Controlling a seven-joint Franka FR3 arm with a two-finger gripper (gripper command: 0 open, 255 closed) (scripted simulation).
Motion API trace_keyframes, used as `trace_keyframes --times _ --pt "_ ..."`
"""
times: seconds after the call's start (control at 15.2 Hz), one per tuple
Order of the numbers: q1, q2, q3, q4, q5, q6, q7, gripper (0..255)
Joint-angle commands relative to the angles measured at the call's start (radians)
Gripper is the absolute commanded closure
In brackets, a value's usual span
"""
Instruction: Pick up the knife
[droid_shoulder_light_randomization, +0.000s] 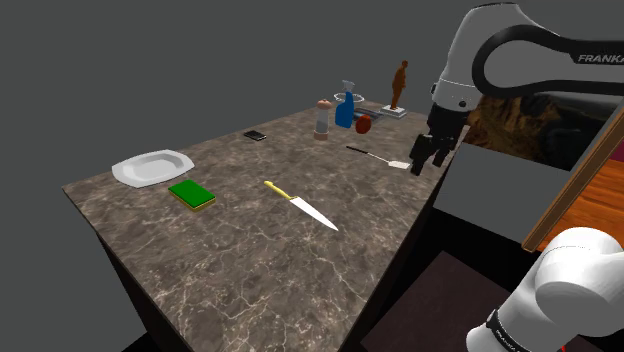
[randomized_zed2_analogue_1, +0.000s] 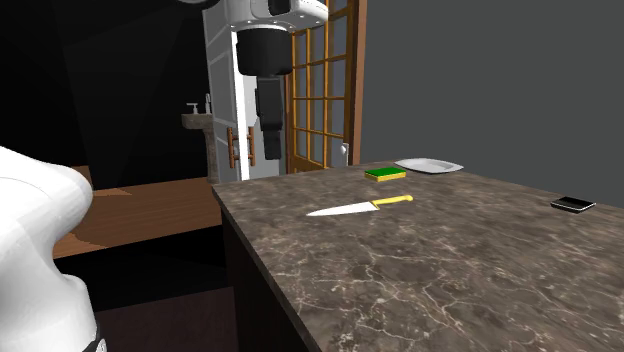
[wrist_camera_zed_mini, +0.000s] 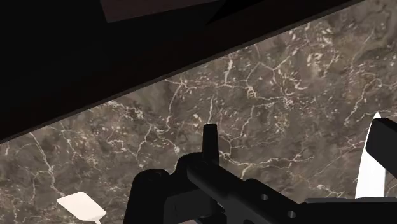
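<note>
The knife (droid_shoulder_light_randomization: 300, 206) lies flat in the middle of the dark marbled counter (droid_shoulder_light_randomization: 250, 270), its yellow handle toward the far side and its white blade pointing at the near right edge. From the second exterior view the knife (randomized_zed2_analogue_1: 360, 207) rests near the counter's left edge. My black gripper (droid_shoulder_light_randomization: 428, 158) hangs open above the counter near its right edge, well right of the knife, with nothing between its fingers. In the second exterior view the gripper (randomized_zed2_analogue_1: 268, 145) hovers above the counter, near its left edge. The wrist view has a white blade tip (wrist_camera_zed_mini: 368, 168) beside one finger.
A white spatula (droid_shoulder_light_randomization: 382, 157) lies on the counter close to the gripper. Farther off are a green sponge (droid_shoulder_light_randomization: 191, 194), a white plate (droid_shoulder_light_randomization: 152, 167), a small black object (droid_shoulder_light_randomization: 255, 135), a blue spray bottle (droid_shoulder_light_randomization: 346, 108), a shaker (droid_shoulder_light_randomization: 321, 120) and a brown figurine (droid_shoulder_light_randomization: 399, 85). A glazed door (randomized_zed2_analogue_1: 320, 90) stands behind the arm.
</note>
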Motion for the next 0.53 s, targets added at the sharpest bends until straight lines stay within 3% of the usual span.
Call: trace_keyframes --times 0.0,0.46 --pt "0.000 0.000 0.000 0.000 0.000 0.000 0.000 0" --pt "0.037 0.300 0.025 0.144 0.046 0.108 -0.008 0"
